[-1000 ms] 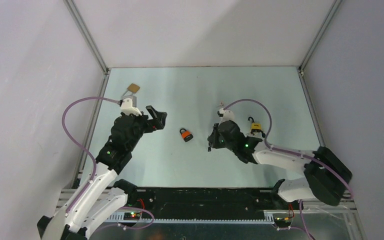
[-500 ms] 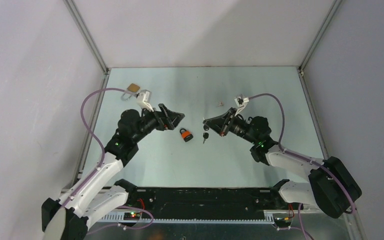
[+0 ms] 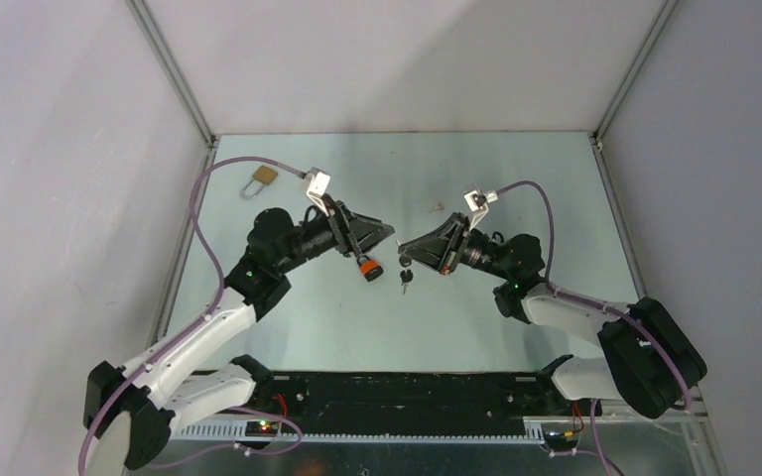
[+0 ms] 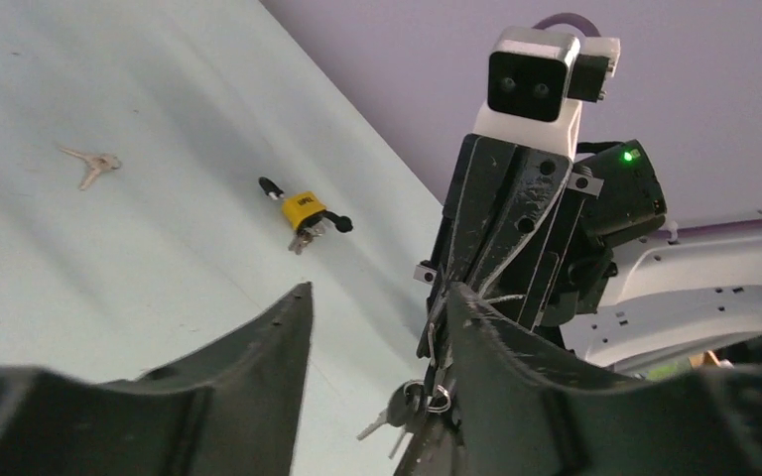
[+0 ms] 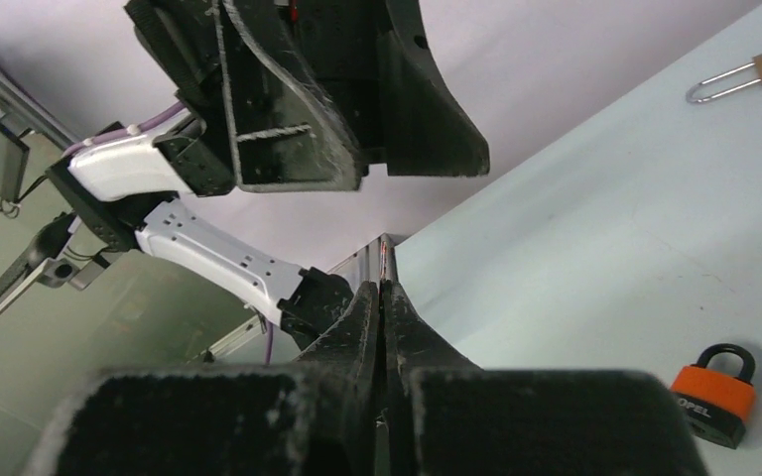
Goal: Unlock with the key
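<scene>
An orange padlock (image 3: 369, 268) lies on the table in the middle; it also shows in the right wrist view (image 5: 714, 393). My left gripper (image 3: 379, 241) is open and empty, raised well above and beside it; its fingers (image 4: 288, 317) frame the right gripper. My right gripper (image 3: 402, 247) is shut on a key ring, and the keys (image 3: 406, 278) dangle from its tip, right of the orange padlock. The keys also show in the left wrist view (image 4: 405, 409). The two grippers face each other, tips close.
A brass padlock (image 3: 261, 178) lies at the far left, also in the right wrist view (image 5: 754, 67). A yellow padlock with keys (image 4: 304, 210) lies behind the right arm. A small loose key (image 3: 438, 207) lies farther back. Side walls bound the table.
Both arms have swung toward the centre. The right gripper has lifted the key ring off the table. The left gripper has moved right, over the orange padlock.
</scene>
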Tool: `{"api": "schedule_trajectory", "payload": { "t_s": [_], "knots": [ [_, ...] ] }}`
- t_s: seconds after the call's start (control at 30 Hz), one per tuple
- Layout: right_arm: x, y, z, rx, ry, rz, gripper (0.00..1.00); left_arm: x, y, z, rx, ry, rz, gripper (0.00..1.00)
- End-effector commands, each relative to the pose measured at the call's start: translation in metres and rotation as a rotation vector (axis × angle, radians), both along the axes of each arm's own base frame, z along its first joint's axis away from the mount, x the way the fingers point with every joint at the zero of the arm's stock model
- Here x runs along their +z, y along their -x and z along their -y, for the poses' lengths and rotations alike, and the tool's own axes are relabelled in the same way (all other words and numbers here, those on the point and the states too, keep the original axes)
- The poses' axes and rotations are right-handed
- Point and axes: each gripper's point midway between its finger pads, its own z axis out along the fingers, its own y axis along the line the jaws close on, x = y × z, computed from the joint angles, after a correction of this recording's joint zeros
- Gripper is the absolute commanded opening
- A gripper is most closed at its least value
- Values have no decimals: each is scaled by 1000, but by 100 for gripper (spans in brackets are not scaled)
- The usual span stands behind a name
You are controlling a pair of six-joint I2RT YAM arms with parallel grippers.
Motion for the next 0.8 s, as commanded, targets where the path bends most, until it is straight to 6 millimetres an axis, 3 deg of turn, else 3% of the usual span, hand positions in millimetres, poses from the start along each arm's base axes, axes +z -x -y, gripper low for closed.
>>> {"api": "schedule_trajectory", "payload": {
  "t_s": [0.0, 0.33, 0.6, 0.77],
  "knots": [
    [28, 8, 0, 38, -61, 94, 0, 30, 12, 16, -89, 62, 51, 54],
    [34, 5, 0, 28, -90, 97, 0, 28, 20, 31, -155, 77, 26, 45],
    [38, 3, 0, 17, -113, 95, 0, 27, 26, 38, -203, 87, 18, 24],
    [41, 2, 0, 7, -128, 91, 0, 30, 29, 40, -218, 98, 26, 22]
  ]
}}
